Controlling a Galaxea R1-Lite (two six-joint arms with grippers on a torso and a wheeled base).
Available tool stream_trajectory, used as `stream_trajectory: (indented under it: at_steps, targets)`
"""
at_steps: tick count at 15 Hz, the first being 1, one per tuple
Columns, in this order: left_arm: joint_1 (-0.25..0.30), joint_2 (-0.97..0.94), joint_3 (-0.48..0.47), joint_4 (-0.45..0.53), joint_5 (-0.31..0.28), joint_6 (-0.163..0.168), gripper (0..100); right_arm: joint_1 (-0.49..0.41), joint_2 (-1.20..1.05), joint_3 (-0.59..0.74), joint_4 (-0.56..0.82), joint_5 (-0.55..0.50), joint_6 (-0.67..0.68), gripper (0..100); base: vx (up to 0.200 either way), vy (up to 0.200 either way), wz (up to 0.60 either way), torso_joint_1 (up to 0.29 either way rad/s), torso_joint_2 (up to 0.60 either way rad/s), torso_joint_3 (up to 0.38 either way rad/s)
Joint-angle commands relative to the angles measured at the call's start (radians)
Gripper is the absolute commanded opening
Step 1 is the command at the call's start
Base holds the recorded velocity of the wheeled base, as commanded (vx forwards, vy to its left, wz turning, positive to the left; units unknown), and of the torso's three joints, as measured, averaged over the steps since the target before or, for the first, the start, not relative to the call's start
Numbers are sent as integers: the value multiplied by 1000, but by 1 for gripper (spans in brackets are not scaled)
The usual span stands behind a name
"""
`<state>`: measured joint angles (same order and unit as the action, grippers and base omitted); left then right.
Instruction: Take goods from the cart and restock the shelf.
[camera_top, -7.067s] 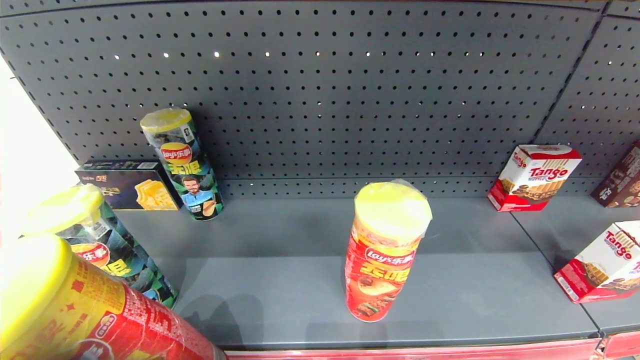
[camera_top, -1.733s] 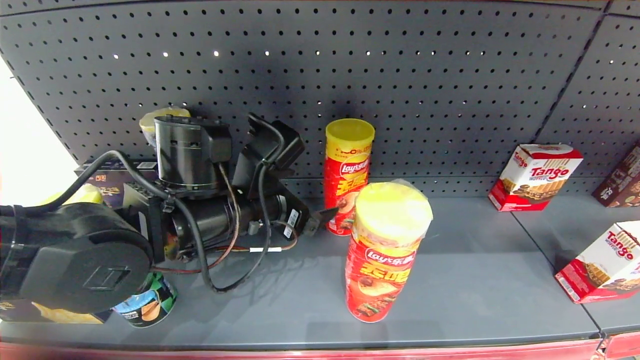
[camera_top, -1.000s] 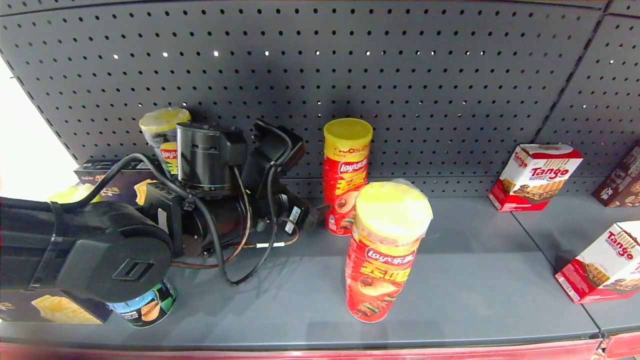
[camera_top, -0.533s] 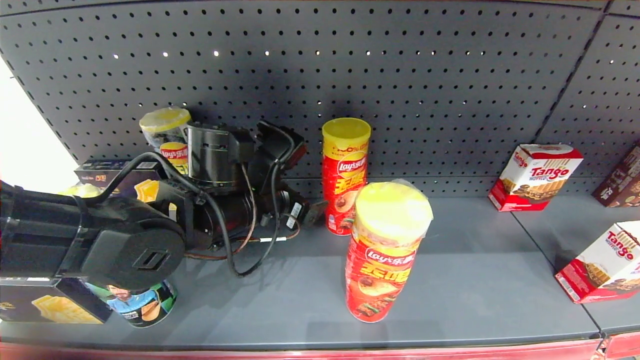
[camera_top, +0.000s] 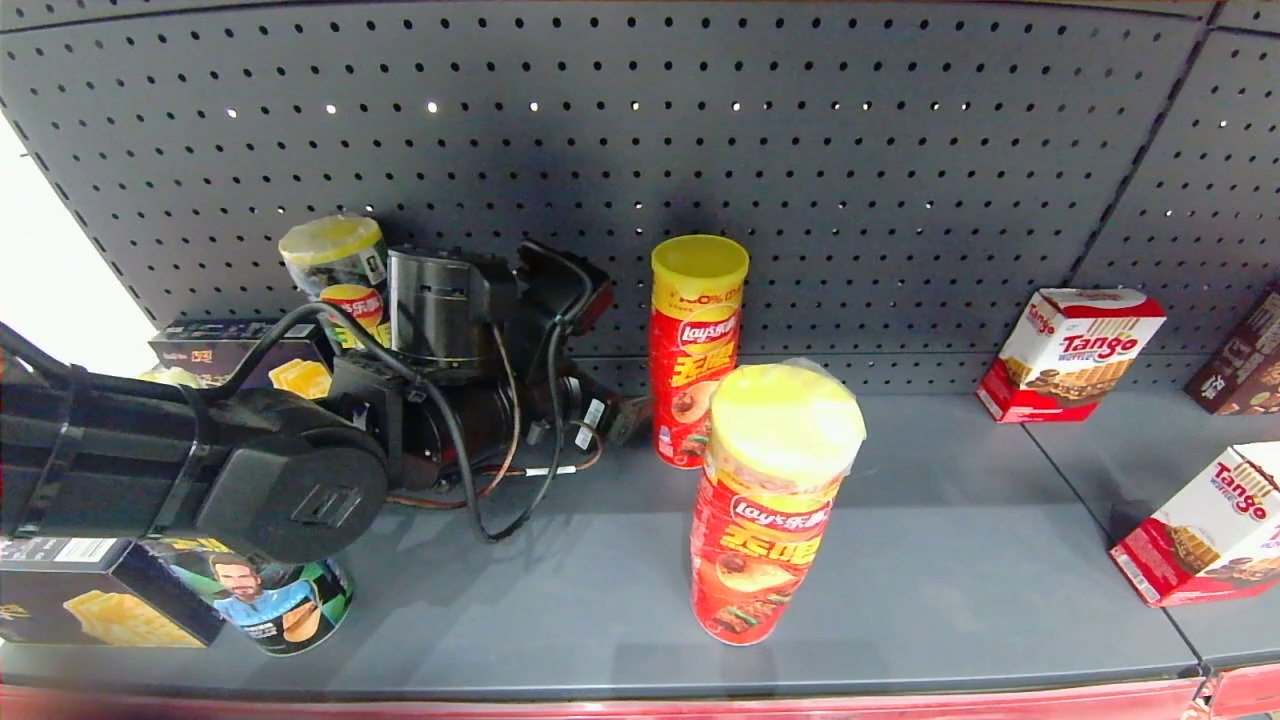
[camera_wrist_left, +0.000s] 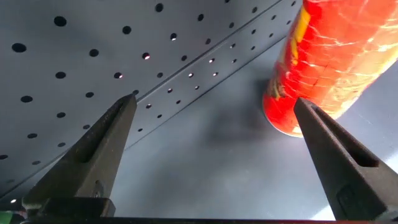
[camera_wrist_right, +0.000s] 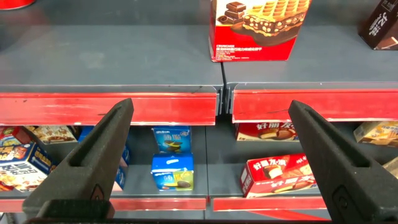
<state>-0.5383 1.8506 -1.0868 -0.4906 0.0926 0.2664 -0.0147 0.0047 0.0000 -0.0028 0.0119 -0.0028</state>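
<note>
– Grey shelf board (camera_top: 560, 570), a pegboard wall (camera_top: 700, 150) rising behind it. Where is the left gripper (camera_wrist_left: 214, 102)?

– Low over the board, close to the pegboard. Its jaws are spread wide and nothing is between them.

– And the goods?

– Nearest is a red chip can (camera_top: 698, 350), upright on the board just off one fingertip and back against the pegboard. I cannot tell whether they touch. A second red can (camera_top: 775, 500) stands farther from the gripper, toward the shelf's front edge.

– Behind the wrist?

– A green can (camera_top: 335, 265) stands by the pegboard next to the wrist. Back under the forearm, a front green can (camera_top: 285, 600) sits beside a dark box (camera_top: 90, 600). Farthest off, well apart on the other side, are two wafer boxes (camera_top: 1070, 350).

– And the right gripper (camera_wrist_right: 210, 106)?

– Also wide and empty. It faces the red shelf fronts (camera_wrist_right: 112, 107), with a chocolate wafer box (camera_wrist_right: 258, 28) on the board just beyond and more boxes on the shelf below.
</note>
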Motion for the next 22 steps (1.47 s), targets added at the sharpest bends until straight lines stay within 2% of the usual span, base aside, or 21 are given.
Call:
stream_trajectory:
  at_steps: [1,11,17,22]
  targets:
    - [1,4,-2,0,7,-1,100,1,1,0,0,0,0,100,0,0,0,0,0,0]
    - [0,33,-47,-2,24,-3,100,-1,1,0,0,0,0,100,0,0,0,0,0,0]
    - [0,19,-28,-2,24,-3,100,-1,1,0,0,0,0,100,0,0,0,0,0,0]
    - [-15,-114,53,-3,16,-4,100,-1,1,0,0,0,0,100,0,0,0,0,0,0]
